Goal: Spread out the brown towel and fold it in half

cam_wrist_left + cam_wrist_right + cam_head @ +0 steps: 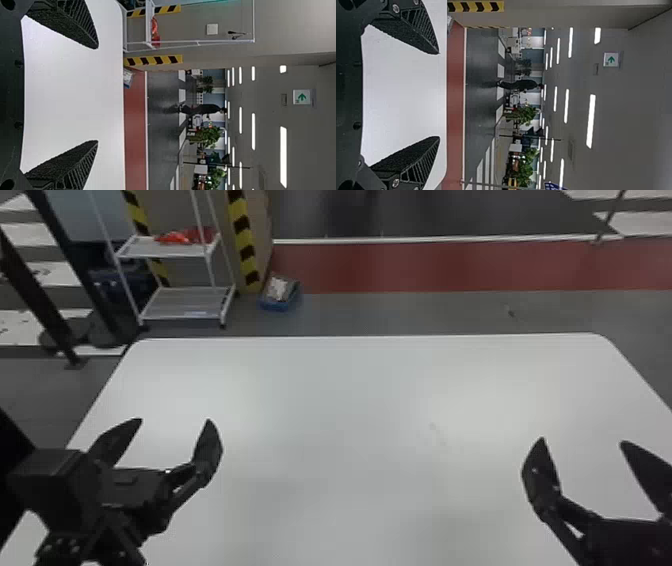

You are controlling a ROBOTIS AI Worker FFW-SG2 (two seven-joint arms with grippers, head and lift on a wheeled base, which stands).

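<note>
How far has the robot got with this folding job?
Done: no spreading or folding that I can make out on the white table.
In hand: nothing; the left gripper and right gripper are over it, fingers apart with nothing between them.
To do: seemingly the whole job, spreading first, then folding in half.
</note>
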